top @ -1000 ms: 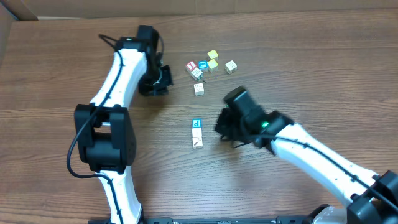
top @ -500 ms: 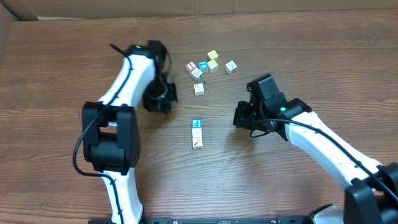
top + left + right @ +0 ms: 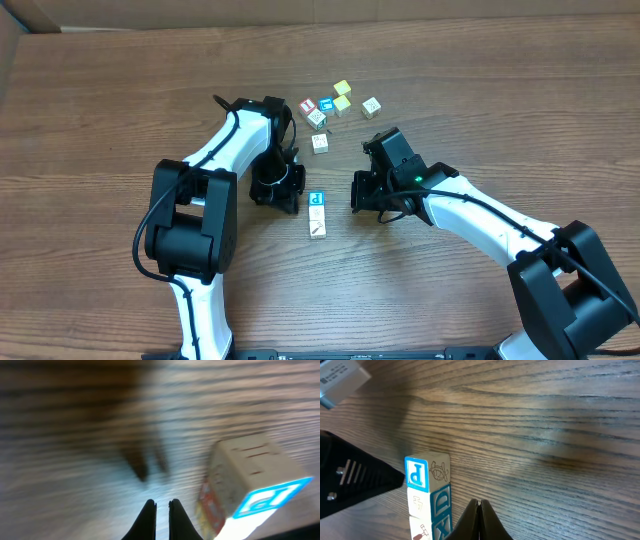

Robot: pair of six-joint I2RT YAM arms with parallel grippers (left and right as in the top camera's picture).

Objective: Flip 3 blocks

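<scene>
three small wooden blocks [image 3: 317,214] lie end to end in a short row near the middle of the wooden tabletop [image 3: 500,100], the row running from the far side toward the near edge. the farthest one, the blue p block [image 3: 317,199], shows a blue-framed letter p on top; in the right wrist view the middle block [image 3: 441,504] carries a blue d on its side, and the nearest block [image 3: 318,231] has reddish marks on top. the left hand [image 3: 161,508] is low over the wood just to the left of the row, its fingers drawn together with only a sliver between the tips and nothing in them; the p block sits close beside the tips, not touching. the right hand [image 3: 479,508] is on the opposite side of the row, fingers pressed together and empty, near the blocks but apart from them. toward the far edge lies a loose cluster of cubes [image 3: 326,110], two yellow ones [image 3: 342,88] among them, with one pale cube [image 3: 320,143] between the cluster and the row.
</scene>
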